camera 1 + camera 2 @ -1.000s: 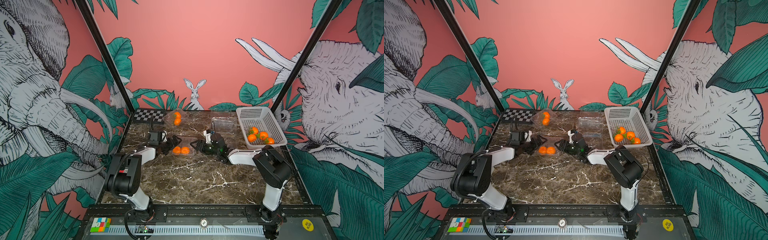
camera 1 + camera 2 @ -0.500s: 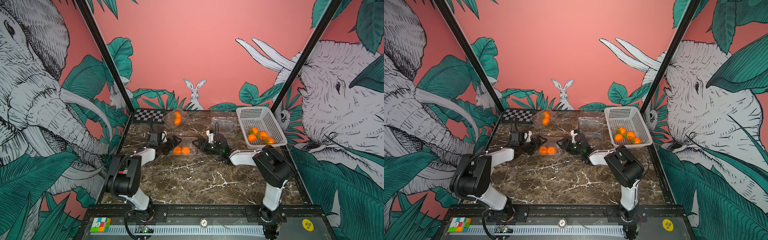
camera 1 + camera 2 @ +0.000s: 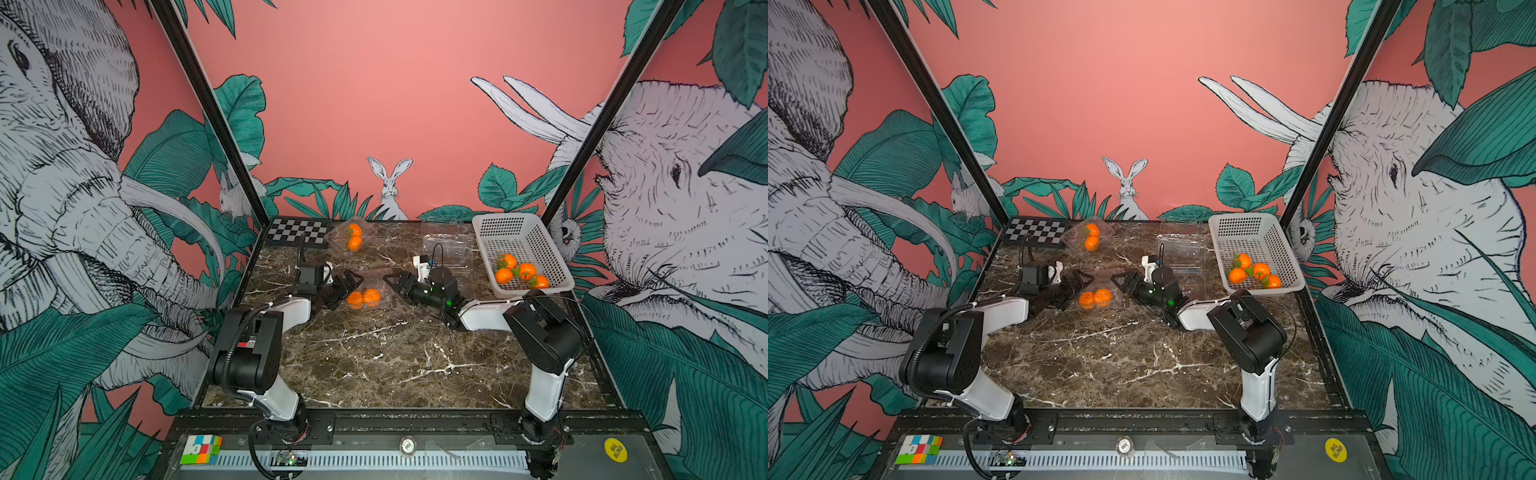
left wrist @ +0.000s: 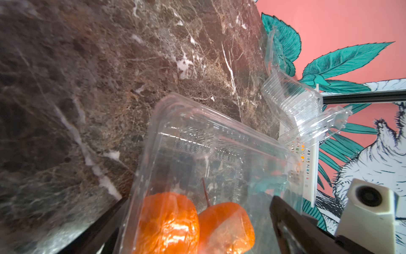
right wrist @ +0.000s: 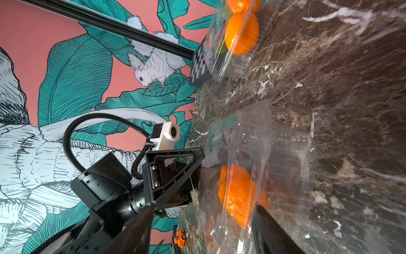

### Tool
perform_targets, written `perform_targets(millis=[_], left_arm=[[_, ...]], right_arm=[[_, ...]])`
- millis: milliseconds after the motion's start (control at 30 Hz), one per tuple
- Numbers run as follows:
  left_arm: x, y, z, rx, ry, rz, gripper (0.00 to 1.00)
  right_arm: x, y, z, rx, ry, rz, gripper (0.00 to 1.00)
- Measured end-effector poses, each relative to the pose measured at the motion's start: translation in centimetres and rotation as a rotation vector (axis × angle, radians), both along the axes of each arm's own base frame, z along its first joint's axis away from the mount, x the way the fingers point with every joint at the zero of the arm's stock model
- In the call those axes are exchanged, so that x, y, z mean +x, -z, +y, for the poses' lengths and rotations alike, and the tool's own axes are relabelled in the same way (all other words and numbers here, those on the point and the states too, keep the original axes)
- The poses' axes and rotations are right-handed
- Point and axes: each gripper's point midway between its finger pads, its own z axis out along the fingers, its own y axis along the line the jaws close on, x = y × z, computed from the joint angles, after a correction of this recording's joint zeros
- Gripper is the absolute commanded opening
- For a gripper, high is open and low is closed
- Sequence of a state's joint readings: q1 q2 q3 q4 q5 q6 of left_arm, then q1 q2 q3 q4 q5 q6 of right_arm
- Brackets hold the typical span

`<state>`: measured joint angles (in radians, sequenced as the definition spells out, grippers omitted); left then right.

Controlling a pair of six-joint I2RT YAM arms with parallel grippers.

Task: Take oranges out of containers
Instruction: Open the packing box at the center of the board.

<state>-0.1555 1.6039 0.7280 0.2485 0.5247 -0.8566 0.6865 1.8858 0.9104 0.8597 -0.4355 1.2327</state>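
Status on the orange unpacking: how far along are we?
Done: four oranges lie in the white basket, with empty clear containers beside it. In hand: the left gripper and right gripper, both open, flank the middle container, its two oranges inside. Left: that pair and the pair in the back container.

Boxed in on three sides by salmon-pink walls printed with a jungle mural: huge grey-white elephants on the left and right walls, broad teal leaves, a white rabbit low at the middle of the back wall. Framed by two slanting black posts rising from the far corners of the worktop. Dark brown marble there, veined in white. Edged in front by a black rail. Evenly lit, with only soft shadows.
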Motion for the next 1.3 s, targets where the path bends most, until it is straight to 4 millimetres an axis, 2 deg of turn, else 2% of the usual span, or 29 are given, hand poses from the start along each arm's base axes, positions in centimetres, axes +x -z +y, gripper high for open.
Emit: perform_targets(millis=[267, 833, 1133, 1300], left_arm=[[0.0, 0.0, 0.0, -0.022, -0.016, -0.001, 0.99], [-0.1, 0.3, 0.1, -0.027, -0.024, -0.002, 0.99], [0.1, 0.2, 0.4, -0.026, -0.037, -0.010, 0.99], [0.1, 0.2, 0.4, -0.026, -0.039, -0.008, 0.99]], right_arm=[[0.0, -0.3, 0.2, 0.016, -0.008, -0.011, 0.68], [-1.0, -2.9, 1.8, 0.091, -0.084, -0.141, 0.65], [-0.6, -3.2, 3.0, 0.094, -0.099, -0.128, 0.65], [-0.5, -2.0, 2.9, 0.081, -0.080, -0.053, 0.64]])
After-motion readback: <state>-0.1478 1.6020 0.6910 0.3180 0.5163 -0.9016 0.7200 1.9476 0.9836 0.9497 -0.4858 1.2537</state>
